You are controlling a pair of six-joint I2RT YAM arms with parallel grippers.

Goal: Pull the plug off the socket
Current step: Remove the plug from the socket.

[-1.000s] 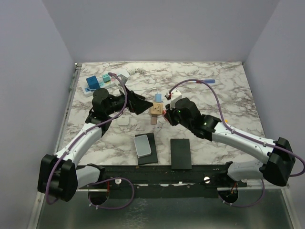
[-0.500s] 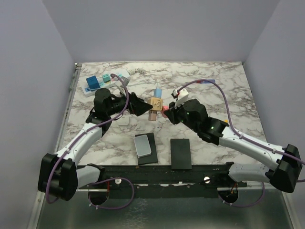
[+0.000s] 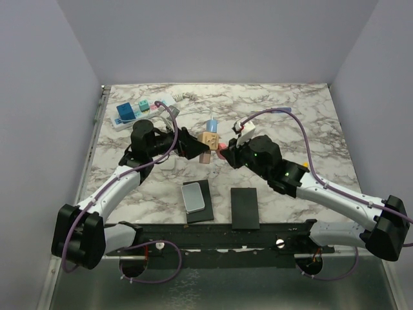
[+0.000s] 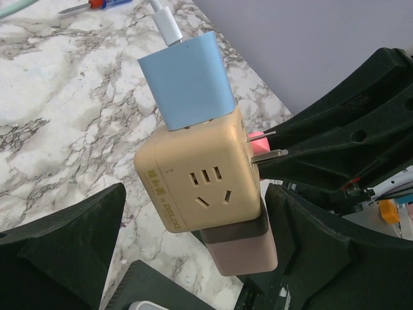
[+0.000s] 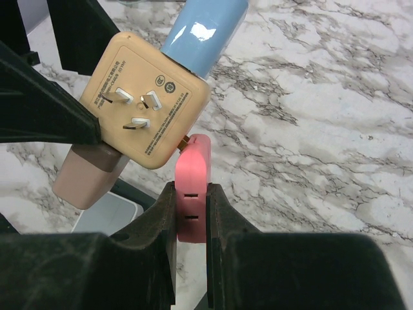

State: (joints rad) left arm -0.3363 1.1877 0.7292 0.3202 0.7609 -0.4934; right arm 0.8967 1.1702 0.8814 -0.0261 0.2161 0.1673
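A pink plug point(image 5: 192, 161) sits between the fingers of my right gripper point(image 5: 191, 194), which is shut on it. Its tip meets a tan cube adapter point(image 5: 145, 97), and a sliver of brass prong shows between them. The cube point(image 3: 208, 138) hangs tilted above mid-table, carrying a blue charger point(image 4: 187, 81) and a brown plug point(image 4: 242, 248). My left gripper point(image 4: 197, 194) is open and straddles the cube, with a gap at its left finger. The socket point(image 3: 139, 108), a long white power strip, lies at the back left with a blue block plugged in.
Two black pads lie near the front edge, one bare point(image 3: 244, 206) and one under a grey case point(image 3: 193, 197). A small white piece point(image 3: 168, 165) rests below my left arm. The right arm's purple cable point(image 3: 284, 119) arcs over the table.
The cube has risen a little, shifted toward the back and tilted. My right gripper moved with it, still on the pink plug. The left gripper crept closer round the cube.
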